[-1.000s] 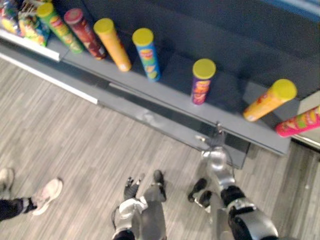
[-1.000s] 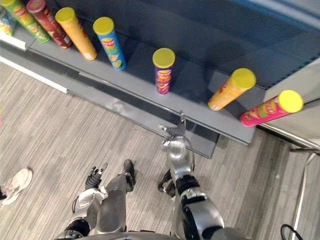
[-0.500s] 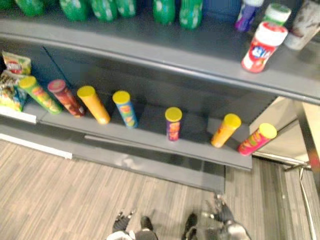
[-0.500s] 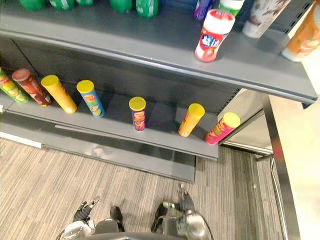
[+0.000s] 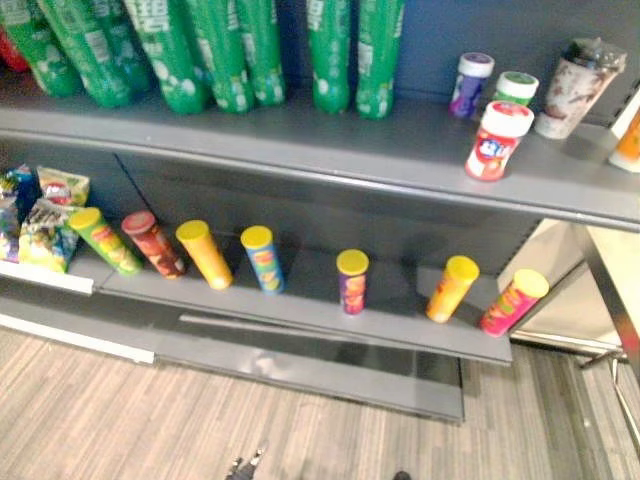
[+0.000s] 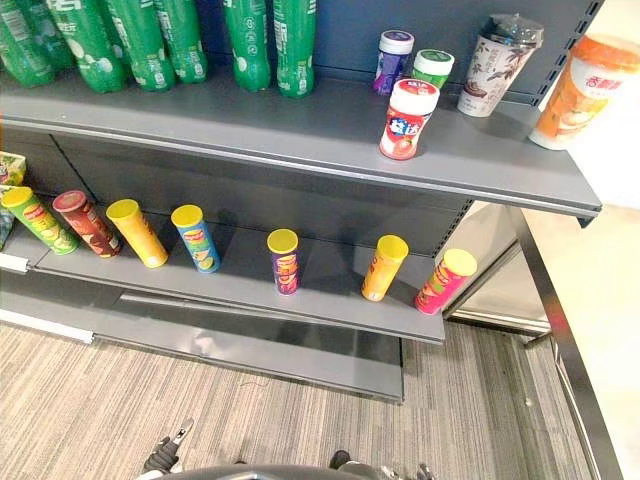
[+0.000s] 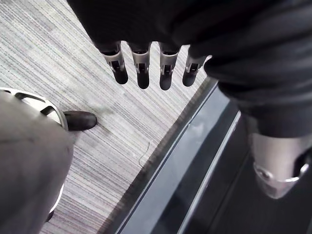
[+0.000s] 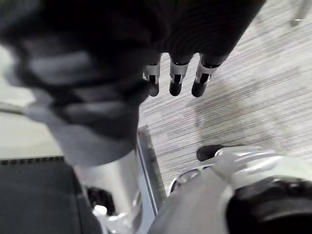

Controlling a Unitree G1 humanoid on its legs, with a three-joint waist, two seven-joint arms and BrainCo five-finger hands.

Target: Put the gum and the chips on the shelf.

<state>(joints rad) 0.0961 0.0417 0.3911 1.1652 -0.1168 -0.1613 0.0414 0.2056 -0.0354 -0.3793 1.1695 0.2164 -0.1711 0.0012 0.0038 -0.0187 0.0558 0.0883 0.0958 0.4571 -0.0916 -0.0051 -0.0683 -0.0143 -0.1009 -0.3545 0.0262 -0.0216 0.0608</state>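
Several chips cans stand in a row on the lower shelf [image 6: 330,305], among them a blue can [image 6: 195,238], a purple can [image 6: 284,262], an orange can [image 6: 384,268] and a pink can [image 6: 445,282]. On the upper shelf [image 6: 300,135] stand gum jars: a red-and-white jar [image 6: 407,120], a purple jar [image 6: 393,62] and a green jar [image 6: 432,69]. My left hand [image 7: 141,73] hangs over the floor near the shelf's base, open and holding nothing. My right hand [image 8: 175,80] also hangs low above the floor, fingers straight and bare.
Green bottles [image 6: 150,40] line the upper shelf's left part. Lidded cups [image 6: 497,65] and an orange cup [image 6: 575,90] stand at its right end. Snack bags [image 5: 40,225] sit at the lower left. A metal frame [image 6: 560,345] runs down the right side.
The camera has tilted up from the floor to the shelves. My right hand, near the lower shelf's edge a second ago, now hangs low; both hands sit at the picture's bottom edge.
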